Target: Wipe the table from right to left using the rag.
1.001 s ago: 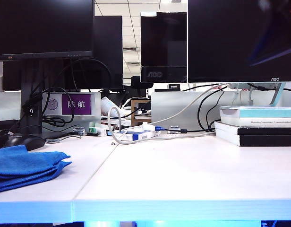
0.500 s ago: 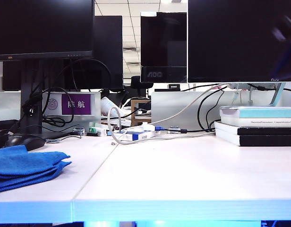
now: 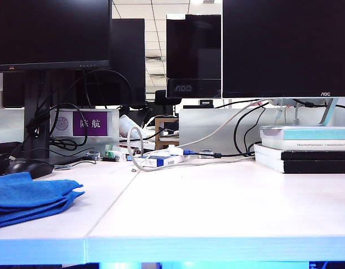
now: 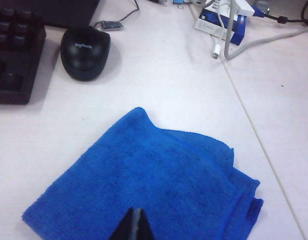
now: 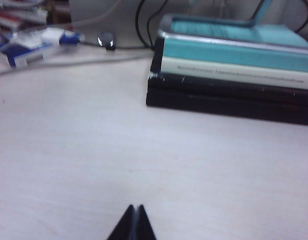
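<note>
"AOC" marks two black flat monitors point(image 3: 193, 56) point(image 3: 287, 47); "logitech" the black rounded mouse point(image 4: 86, 52); "陈航" a purple sign point(image 3: 90, 123).

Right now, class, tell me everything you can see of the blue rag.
The rag is bright blue fuzzy microfibre, loosely folded in layers with rumpled edges. It lies flat at the left end of the table, near the black mouse but apart from it. The left gripper, shut, hangs over it; contact cannot be told.

Pale whitish-pink table point(image 3: 217, 207), matte, thin seam running from lower left toward centre of the exterior frame, light front edge along the bottom. Royal-blue microfibre rag point(image 3: 29, 197), loosely folded, lying flat at lower left.
</note>
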Controlling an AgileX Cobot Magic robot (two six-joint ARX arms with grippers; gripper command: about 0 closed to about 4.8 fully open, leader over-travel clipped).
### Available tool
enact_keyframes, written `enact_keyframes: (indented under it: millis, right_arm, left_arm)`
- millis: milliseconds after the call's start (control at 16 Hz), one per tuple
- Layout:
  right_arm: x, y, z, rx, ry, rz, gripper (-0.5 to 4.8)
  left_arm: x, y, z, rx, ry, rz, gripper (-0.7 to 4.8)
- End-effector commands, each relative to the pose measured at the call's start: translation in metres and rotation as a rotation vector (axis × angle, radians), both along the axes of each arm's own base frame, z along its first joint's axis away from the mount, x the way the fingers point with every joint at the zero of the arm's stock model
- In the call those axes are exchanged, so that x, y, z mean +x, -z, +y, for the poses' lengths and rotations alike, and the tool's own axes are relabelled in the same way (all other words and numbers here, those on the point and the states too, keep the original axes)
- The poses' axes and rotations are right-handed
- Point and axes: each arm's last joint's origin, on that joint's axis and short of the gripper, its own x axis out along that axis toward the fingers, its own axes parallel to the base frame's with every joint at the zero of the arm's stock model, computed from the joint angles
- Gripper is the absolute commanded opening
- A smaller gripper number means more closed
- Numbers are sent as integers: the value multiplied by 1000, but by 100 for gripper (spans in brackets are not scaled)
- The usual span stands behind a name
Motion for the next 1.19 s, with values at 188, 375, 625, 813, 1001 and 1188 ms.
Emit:
enact_keyframes:
  millis: [188,375,625,813,1001,1188]
  right_arm:
    - [-2,3,-9,22,-3,11,-1]
    - [-2,7,-15,36,-10,46,-1]
    - [-1,7,-18,131,44,51,-1]
    - [-1,6,-18,132,45,48,-1]
    - [-1,6,-18,133,38,47,-1]
    - [-1,6,-18,133,38,47,-1]
  left_arm:
    - [0,-2,0,-5,0,-16,-4]
    - [0,-2,0,-5,-1,-17,-4]
    - [0,-2,0,-5,0,-17,-4]
    - [0,-2,0,-5,0,-16,-4]
    - [0,-2,0,-5,0,-17,-4]
    - [0,-2,0,-5,0,-17,-4]
